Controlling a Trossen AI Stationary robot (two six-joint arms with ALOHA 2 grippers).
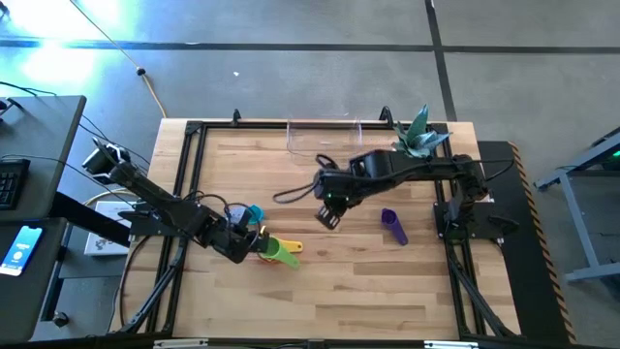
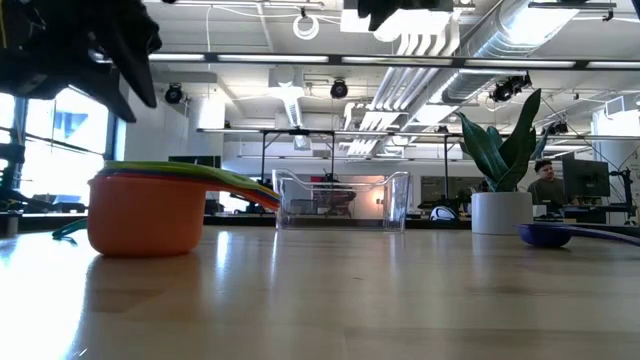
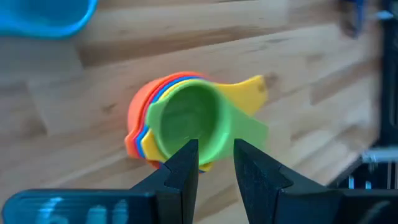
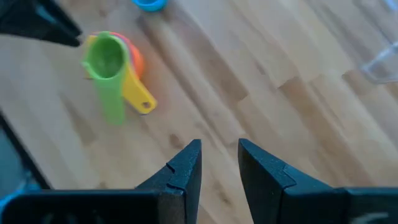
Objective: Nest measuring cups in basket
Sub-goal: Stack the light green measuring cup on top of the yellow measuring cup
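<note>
A nested stack of measuring cups (image 1: 279, 250), orange at the bottom and green on top, stands on its base on the table left of centre. It also shows as the stack (image 3: 186, 121) and the stack (image 2: 150, 210). My left gripper (image 3: 214, 152) hovers open just above the stack's near rim, touching nothing. A teal cup (image 1: 254, 211) sits beside it. A purple cup (image 1: 393, 225) lies at centre right. The clear basket (image 1: 325, 136) stands at the far edge. My right gripper (image 4: 219, 152) hangs open high over the table's middle.
A white pot with a green plant (image 1: 418, 136) stands at the far right, beside the basket. Black frame rails (image 1: 179, 194) border the tabletop. Bare wood lies along the near half of the table (image 1: 349, 291).
</note>
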